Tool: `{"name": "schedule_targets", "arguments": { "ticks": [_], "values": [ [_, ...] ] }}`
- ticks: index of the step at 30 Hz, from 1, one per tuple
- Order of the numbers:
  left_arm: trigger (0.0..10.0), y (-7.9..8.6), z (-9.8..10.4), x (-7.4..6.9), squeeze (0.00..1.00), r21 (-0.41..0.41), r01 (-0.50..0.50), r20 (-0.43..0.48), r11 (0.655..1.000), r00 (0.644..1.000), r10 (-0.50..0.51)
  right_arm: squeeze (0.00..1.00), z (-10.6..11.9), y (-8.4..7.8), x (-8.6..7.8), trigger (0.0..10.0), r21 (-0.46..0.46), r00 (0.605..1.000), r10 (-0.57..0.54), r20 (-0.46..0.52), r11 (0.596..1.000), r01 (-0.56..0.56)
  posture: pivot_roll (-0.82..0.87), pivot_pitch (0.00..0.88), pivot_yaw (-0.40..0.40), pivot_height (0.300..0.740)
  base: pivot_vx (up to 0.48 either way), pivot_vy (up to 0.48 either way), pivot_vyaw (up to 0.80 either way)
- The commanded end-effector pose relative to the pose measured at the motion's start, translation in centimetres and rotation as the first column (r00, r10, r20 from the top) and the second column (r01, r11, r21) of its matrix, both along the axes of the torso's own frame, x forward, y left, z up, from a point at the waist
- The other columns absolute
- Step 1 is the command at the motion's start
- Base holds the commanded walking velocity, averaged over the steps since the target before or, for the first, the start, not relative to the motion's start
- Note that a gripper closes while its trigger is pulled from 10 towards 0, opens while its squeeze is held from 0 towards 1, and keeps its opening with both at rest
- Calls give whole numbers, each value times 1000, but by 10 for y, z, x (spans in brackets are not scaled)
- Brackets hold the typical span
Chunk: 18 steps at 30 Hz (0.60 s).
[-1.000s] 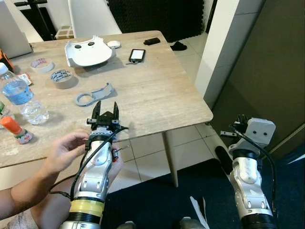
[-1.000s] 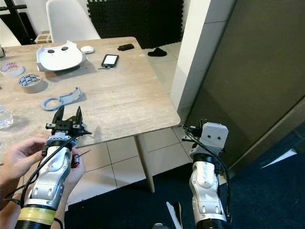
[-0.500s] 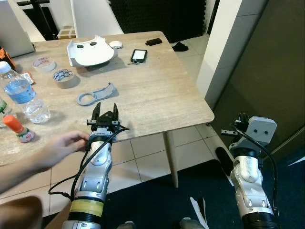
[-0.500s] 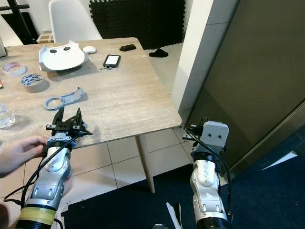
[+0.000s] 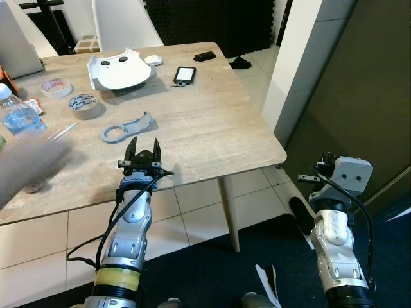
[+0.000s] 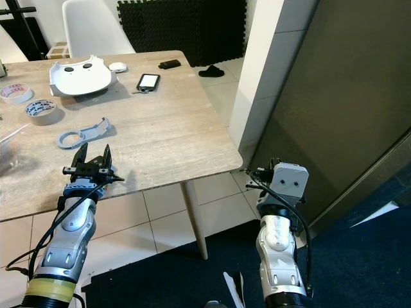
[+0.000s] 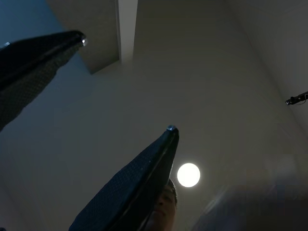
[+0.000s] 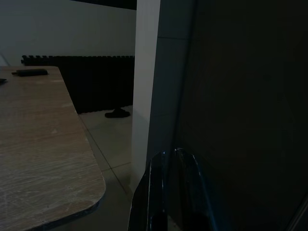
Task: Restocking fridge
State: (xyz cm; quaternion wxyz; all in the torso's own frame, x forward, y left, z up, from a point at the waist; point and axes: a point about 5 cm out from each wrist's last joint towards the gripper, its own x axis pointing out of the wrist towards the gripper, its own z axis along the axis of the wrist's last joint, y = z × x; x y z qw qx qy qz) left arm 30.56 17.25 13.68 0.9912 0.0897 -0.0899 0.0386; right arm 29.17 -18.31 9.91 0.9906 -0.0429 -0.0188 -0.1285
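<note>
**Both arms raised beside the table and the dark fridge door**

We saw a pale wooden table fill the upper left of the frame, with the tall dark fridge door at the right. On the table lay a white moulded plastic shell, a grey plastic bracket with a ring end, two tape rolls and a black smartphone. Our left gripper pointed upward at the table's near edge, fingers spread and empty. Our right gripper, lower right, faced the fridge door with fingers slightly apart.
</note>
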Motion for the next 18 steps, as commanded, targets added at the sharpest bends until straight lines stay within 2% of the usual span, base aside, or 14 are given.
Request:
{"name": "schedule_targets", "arguments": {
  "ticks": [1,18],
  "values": [
    [10000,-4,-4,-1,0,-14,4,-15,1000,1000,-5,0,-3,-3,-1,10000,4,1000,-10,-18,1000,10,-3,72,-39,740,0,0,0],
    [10000,-4,-4,0,0,-12,7,-13,1000,1000,-7,0,-5,-3,-1,10000,4,1000,-11,-23,1000,11,-5,73,-36,740,0,0,0]
  ]
}}
